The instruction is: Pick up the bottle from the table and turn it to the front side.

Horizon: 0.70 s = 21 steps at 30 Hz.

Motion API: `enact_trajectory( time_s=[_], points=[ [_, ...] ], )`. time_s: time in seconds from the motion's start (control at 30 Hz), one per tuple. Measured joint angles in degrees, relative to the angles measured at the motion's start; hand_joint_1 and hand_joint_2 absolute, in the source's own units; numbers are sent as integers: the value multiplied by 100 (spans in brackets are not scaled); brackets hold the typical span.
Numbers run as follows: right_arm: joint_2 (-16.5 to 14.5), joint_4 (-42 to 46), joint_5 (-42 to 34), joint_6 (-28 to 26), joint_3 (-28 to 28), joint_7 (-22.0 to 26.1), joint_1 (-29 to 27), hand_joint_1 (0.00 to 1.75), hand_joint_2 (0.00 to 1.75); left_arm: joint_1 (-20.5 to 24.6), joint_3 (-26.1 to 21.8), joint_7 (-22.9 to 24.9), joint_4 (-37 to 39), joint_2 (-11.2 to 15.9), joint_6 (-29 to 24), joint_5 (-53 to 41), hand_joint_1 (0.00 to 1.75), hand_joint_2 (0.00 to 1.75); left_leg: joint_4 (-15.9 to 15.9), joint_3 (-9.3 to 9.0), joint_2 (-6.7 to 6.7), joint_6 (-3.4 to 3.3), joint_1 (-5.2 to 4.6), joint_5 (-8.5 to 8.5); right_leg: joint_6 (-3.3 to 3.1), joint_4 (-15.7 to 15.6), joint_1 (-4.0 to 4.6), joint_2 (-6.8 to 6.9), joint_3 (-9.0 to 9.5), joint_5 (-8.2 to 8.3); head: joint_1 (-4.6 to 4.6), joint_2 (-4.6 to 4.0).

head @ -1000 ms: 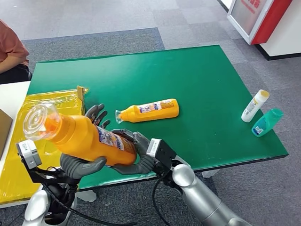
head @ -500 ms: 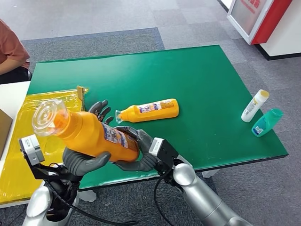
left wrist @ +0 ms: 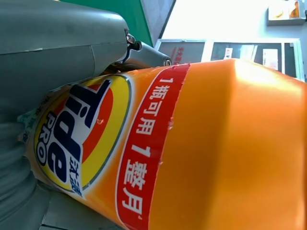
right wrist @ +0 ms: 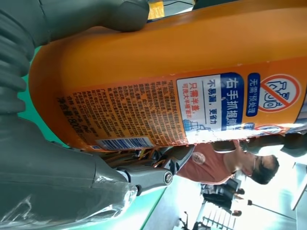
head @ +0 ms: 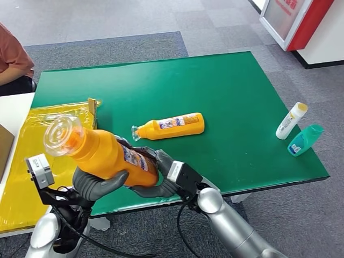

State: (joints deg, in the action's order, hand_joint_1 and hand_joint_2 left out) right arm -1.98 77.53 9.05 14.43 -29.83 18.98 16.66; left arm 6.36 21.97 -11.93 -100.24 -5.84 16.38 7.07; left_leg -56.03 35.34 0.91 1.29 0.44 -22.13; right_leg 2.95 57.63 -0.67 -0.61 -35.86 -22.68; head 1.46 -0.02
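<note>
Bottle, lower left of frame, has shifted slightly right; we grip it with left hand and right hand.

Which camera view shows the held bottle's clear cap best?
The head view: the clear cap tops the orange bottle there. The left wrist view gives its front logo, the right wrist view its back label.

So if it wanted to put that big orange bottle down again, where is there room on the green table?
Widest: the far half of the green table, beyond the lying orange bottle. Also free: the stretch between it and the white bottle and teal bottle. Crowded: the near left corner, where both hands hold the big bottle beside the yellow bag.
</note>
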Motion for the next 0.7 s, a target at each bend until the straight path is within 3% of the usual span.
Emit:
enact_trajectory(
  time_s=[0.7],
  points=[
    [-21, -33, 17, 12, 21, -3, -18, 175, 175, -9, 0, 15, 12, 2, -61, -33, 175, 175, 0, 0, 0, 0, 0, 0, 0, 0, 0, 0, 0, 0, 0, 0]
  ],
)
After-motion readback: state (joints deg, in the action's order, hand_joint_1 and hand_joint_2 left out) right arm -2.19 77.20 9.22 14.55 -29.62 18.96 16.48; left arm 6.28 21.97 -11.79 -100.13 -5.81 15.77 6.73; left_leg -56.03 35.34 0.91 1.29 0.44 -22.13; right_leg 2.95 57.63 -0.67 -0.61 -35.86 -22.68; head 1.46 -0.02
